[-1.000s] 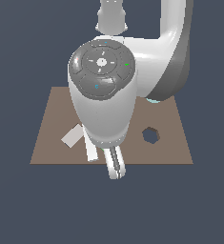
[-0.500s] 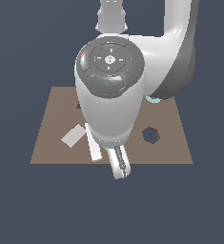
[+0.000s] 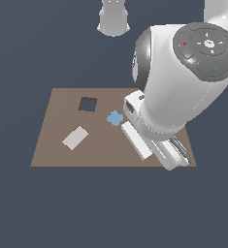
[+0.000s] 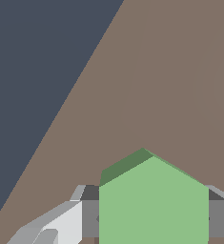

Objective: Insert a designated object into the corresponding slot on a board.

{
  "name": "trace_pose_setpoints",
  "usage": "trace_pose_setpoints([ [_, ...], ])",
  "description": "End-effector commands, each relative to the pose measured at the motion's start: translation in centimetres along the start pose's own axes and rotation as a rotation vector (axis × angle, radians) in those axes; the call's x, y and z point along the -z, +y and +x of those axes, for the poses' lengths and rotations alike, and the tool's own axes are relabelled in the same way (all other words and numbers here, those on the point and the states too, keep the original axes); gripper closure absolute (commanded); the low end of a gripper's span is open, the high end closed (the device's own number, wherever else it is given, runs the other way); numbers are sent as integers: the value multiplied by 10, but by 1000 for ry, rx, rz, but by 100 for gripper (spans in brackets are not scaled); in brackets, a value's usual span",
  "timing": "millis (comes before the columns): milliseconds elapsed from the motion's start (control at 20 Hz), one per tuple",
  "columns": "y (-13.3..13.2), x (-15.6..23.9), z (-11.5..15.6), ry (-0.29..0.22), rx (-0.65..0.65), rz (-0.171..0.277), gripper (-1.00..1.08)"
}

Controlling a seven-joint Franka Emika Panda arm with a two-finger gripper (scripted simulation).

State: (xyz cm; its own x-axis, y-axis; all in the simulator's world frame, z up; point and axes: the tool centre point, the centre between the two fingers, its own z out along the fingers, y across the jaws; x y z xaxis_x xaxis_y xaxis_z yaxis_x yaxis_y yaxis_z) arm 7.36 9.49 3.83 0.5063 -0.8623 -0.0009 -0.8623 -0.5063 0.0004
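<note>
The brown board (image 3: 55, 145) lies flat. My gripper (image 3: 176, 156) hangs low over its front corner on the exterior view's right. In the wrist view the gripper (image 4: 154, 221) is shut on the green hexagonal piece (image 4: 154, 205), held between grey fingers (image 4: 61, 226) just above the board (image 4: 170, 71). The arm hides most of the green piece in the exterior view. It also covers the hexagonal slot, which shows in neither view.
A square hole (image 3: 88, 104) is cut in the board's far part. A light-blue rounded piece (image 3: 115, 117) lies near the board's middle, close to my hand. A grey rectangular block (image 3: 75, 138) lies on the exterior view's left. The arm base (image 3: 113, 17) stands behind the board.
The arm has swung toward the exterior view's right. The gripper went from the board's front middle edge to its front right corner. The hexagonal slot, seen earlier, is now covered.
</note>
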Motion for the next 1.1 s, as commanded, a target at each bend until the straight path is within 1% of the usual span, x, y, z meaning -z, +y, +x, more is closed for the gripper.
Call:
trace_pose_setpoints([
  [0,-4,1,-23,1,63,0,108],
  [150,-6,2,-39,0,105,0,108],
  [300,-6,2,-45,0,120,0,108],
  [550,-5,2,-39,0,104,0,108],
  [950,-5,-8,-39,0,105,0,108],
  [1000,-5,-8,-39,0,105,0,-92],
  [1050,-5,-8,-39,0,105,0,-92],
])
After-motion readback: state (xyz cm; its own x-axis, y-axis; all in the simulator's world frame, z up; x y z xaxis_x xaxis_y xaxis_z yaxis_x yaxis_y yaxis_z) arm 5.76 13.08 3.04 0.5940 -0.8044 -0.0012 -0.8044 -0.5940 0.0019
